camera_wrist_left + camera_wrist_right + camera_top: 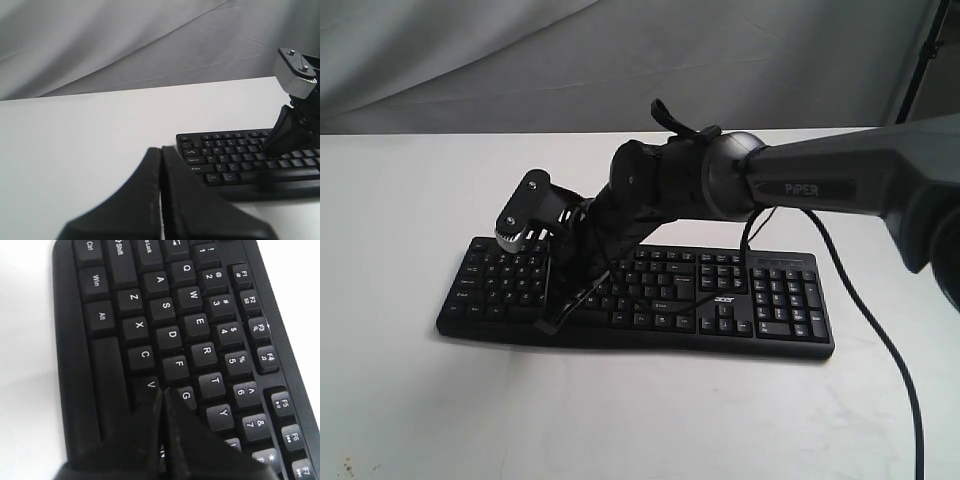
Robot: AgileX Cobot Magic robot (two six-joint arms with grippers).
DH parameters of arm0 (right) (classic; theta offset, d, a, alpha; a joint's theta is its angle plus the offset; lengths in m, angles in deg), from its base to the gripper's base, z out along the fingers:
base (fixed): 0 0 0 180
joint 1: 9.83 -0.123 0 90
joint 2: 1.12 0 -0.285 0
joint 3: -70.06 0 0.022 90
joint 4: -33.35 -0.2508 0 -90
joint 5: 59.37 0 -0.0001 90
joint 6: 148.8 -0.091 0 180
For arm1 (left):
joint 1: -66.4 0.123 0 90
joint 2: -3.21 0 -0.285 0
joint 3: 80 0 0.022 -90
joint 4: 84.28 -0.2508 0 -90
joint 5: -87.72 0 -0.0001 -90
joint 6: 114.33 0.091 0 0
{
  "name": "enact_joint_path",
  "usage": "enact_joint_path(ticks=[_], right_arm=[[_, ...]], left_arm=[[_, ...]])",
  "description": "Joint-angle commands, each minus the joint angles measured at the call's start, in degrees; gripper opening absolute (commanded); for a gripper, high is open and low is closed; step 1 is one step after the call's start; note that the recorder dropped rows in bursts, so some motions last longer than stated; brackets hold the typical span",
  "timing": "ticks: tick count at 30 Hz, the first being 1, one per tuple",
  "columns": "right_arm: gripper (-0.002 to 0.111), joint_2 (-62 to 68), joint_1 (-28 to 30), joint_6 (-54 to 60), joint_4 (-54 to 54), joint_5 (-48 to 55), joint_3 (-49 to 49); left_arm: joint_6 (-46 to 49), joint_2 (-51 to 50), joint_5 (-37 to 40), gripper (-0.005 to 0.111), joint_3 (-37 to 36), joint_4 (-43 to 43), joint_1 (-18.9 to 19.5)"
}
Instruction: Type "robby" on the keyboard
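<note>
exterior view: the keyboard (pixel 670 290) lies flat on the white table (pixel 420 400), with its number pad at the right end. the right arm is stretched across the middle, and the right gripper (pixel 558 314) is lowered over the left half of the letter block. its jaws are masked by the wrist here, so their state cannot be told from this view. no left arm is shown.

left wrist view: the left gripper (pixel 161 150) is held above bare table (pixel 75 150), well apart from the keyboard (pixel 225 160), whose left end is seen beyond it. the jaws are pressed together with nothing between them.

right wrist view: the right gripper (pixel 162 391) is seen clenched into one blunt point, empty, and aimed at the seam between the v key (pixel 151 385) and the g key (pixel 186 396) of the keyboard (pixel 115 360). whether any key is touched cannot be told. the r key (pixel 207 350) is uncovered and near. the b key is not seen and is judged to be hidden under the jaws, next to v.

the typing is judged to be done by the right arm alone, with the left one kept aside. which letter is in hand cannot be settled, as no typed output is shown. for r, the point would need to be carried past f and up a row. for b, only a slight shift along the bottom row would be needed. either way the point should be centred on a single keycap before it is pressed, since over a seam two keys could be struck together.
</note>
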Motion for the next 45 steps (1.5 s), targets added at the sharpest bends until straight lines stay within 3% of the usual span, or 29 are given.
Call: enact_joint_path(ticks=[1, 45], right_arm=[[0.0, -0.22, -0.11, 0.53, -0.25, -0.89, -0.19], [0.0, 1.72, -0.11, 0.53, -0.91, -2.16, -0.19]], left_arm=[[-0.16, 0.2, -0.31, 0.0, -0.25, -0.27, -0.36], [-0.16, 0.2, -0.31, 0.0, -0.25, -0.27, -0.36]])
